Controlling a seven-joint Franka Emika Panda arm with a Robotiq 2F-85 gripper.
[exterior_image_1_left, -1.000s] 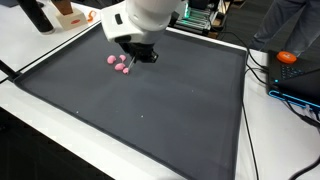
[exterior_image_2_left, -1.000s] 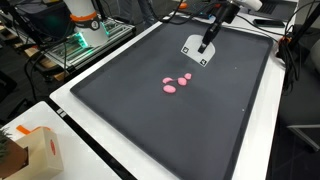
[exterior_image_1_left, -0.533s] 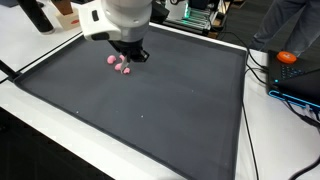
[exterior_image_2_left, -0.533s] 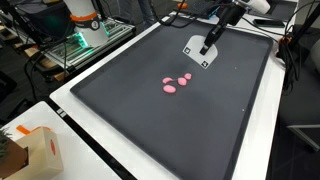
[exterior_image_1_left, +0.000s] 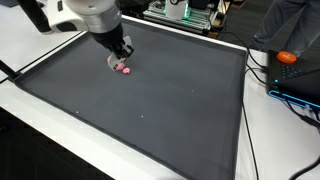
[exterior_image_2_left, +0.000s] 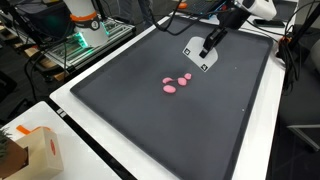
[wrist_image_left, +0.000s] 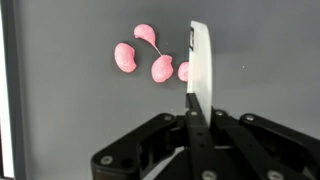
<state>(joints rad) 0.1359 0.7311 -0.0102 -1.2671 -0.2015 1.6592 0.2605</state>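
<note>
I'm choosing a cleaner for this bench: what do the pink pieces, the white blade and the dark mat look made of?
Pink pieces: grainy rounded lumps with a matte surface, perhaps candy or plastic. White blade: thin, flat, opaque, rigid-looking, likely plastic. Dark mat: matte grey sheet without glare, probably rubber or foam.

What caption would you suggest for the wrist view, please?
Jaws poised beside a cluster of pink bean-shaped pieces on a dark grey mat.
</note>
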